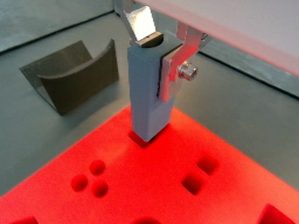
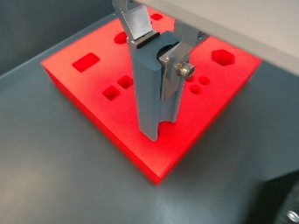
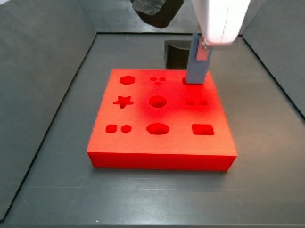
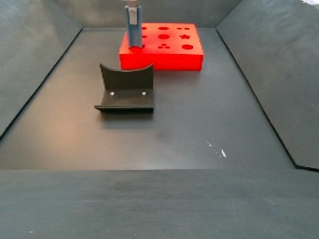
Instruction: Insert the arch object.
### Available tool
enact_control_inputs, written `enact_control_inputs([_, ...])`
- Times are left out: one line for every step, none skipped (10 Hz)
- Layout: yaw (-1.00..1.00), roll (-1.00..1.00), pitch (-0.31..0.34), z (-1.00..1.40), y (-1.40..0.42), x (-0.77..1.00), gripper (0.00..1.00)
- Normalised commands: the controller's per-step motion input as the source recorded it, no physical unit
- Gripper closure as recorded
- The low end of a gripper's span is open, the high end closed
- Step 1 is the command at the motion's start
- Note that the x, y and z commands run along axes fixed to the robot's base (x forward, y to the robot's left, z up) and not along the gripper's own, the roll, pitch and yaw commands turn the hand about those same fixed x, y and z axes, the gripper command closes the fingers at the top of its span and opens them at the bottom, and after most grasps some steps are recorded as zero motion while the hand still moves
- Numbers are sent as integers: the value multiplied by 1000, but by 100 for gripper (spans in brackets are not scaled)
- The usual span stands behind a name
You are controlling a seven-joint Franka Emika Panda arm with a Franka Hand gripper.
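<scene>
My gripper (image 1: 158,52) is shut on the arch object (image 1: 149,87), a grey-blue blocky piece held upright with its semicircular notch at the lower end. The piece's lower end meets the top of the red board (image 1: 117,166) near a corner. I cannot tell whether it sits in a recess. A wrist view shows the gripper (image 2: 158,57), the piece (image 2: 155,96) and the board (image 2: 111,118) from another angle. In a side view the gripper (image 3: 201,40) holds the piece (image 3: 197,64) at the far right edge of the board (image 3: 155,147). Another side view shows the piece (image 4: 131,23) on the board (image 4: 174,58).
The dark fixture (image 4: 125,89) stands on the grey floor apart from the board; it also shows in a wrist view (image 1: 73,77) and behind the piece in a side view (image 3: 177,52). The board has several shaped recesses. Grey walls enclose the floor.
</scene>
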Motion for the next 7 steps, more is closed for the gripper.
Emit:
enact_control_inputs([29, -123, -44, 0, 126, 0, 100])
enact_control_inputs([34, -100, -83, -69, 0, 0, 100])
enact_control_inputs([20, -83, -27, 0, 0, -231, 100])
enact_control_inputs([20, -73, -13, 0, 0, -303, 100])
enact_control_inputs([17, -110, -31, 0, 0, -309, 100])
enact_control_inputs([46, -113, -43, 0, -23, -203, 100])
enact_control_inputs([114, -139, -76, 0, -94, 0, 100])
